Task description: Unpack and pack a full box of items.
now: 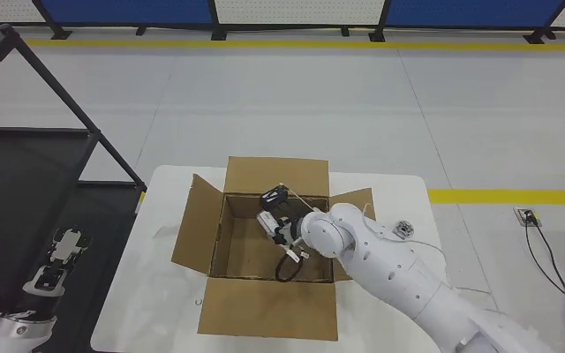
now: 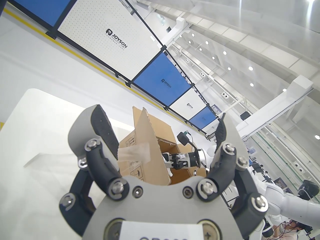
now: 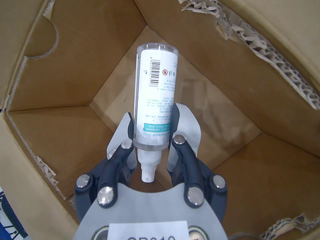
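Observation:
An open cardboard box (image 1: 265, 311) stands on the white table (image 1: 154, 265), all flaps folded out. My right gripper (image 1: 281, 231) is down inside it, near the middle. In the right wrist view that gripper (image 3: 152, 116) is shut on a clear spray bottle (image 3: 155, 81) with a white label, its nozzle toward the wrist and its base toward the box (image 3: 75, 71) corner. The cardboard floor below the bottle looks bare. My left gripper (image 1: 56, 256) sits off the table's left side, and its wrist view shows it (image 2: 160, 116) open and holding nothing, facing the box (image 2: 150, 136).
A small grey-and-white object (image 1: 403, 229) lies on the table right of the box. A black metal frame (image 1: 53, 176) stands left of the table. The box's inner edges are torn and ragged (image 3: 250, 36).

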### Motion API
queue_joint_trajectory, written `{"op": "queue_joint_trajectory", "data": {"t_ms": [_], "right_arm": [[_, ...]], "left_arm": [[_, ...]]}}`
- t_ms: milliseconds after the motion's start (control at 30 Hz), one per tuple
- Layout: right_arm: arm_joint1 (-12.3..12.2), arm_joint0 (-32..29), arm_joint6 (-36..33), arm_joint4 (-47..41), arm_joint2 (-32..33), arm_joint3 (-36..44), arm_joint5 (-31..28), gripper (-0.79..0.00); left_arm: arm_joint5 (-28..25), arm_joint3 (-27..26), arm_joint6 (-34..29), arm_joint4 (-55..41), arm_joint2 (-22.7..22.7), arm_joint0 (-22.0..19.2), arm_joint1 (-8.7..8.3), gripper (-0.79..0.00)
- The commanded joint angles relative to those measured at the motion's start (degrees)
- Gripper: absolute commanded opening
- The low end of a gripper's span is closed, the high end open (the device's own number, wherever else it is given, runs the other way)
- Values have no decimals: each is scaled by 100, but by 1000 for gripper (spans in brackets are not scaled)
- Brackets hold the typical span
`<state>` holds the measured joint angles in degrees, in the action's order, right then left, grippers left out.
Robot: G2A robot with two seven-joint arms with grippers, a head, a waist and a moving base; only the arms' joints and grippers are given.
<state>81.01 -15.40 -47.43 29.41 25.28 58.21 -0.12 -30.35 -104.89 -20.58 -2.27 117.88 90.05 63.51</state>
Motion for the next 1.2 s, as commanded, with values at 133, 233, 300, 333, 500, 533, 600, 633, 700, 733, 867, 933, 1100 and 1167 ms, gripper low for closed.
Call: {"op": "queue_joint_trajectory", "data": {"t_ms": [133, 233, 300, 333, 500, 533, 600, 633, 700, 733, 867, 933, 1100, 1167], "right_arm": [[717, 561, -283, 108, -560, -1196, -110, -785], [1075, 719, -259, 111, -710, -1778, 63, -785], [1287, 803, -332, 112, -802, -2164, -86, -785], [1388, 838, -353, 122, -841, -2354, -150, -785], [1838, 967, -483, 217, -994, -3149, -427, -785], [1917, 985, -506, 241, -1016, -3277, -466, -785], [2062, 1016, -544, 287, -1049, -3520, -525, -785], [2130, 1026, -560, 307, -1062, -3629, -547, -785], [2253, 1050, -589, 334, -1075, -3830, -604, -785], [2308, 1061, -603, 343, -1076, -3929, -640, -785], [2485, 1115, -591, 338, -1043, -4277, -712, -622], [2547, 1139, -550, 320, -1012, -4429, -730, -606], [2648, 1183, -540, 298, -942, -4713, -755, -631], [2672, 1197, -527, 291, -913, -4799, -721, -610]], "left_arm": [[0, 0, 0, 0, 0, 0, 0, 0], [0, 0, 0, 0, 0, 0, 0, 0], [0, 0, 0, 0, 0, 0, 0, 0], [0, 0, 0, 0, 0, 0, 0, 0], [0, 0, 0, 0, 0, 0, 0, 0], [0, 0, 0, 0, 0, 0, 0, 0], [0, 0, 0, 0, 0, 0, 0, 0], [0, 0, 0, 0, 0, 0, 0, 0], [0, 0, 0, 0, 0, 0, 0, 0], [0, 0, 0, 0, 0, 0, 0, 0], [0, 0, 0, 0, 0, 0, 0, 0], [0, 0, 0, 0, 0, 0, 0, 0], [0, 0, 0, 0, 0, 0, 0, 0], [0, 0, 0, 0, 0, 0, 0, 0]]}}
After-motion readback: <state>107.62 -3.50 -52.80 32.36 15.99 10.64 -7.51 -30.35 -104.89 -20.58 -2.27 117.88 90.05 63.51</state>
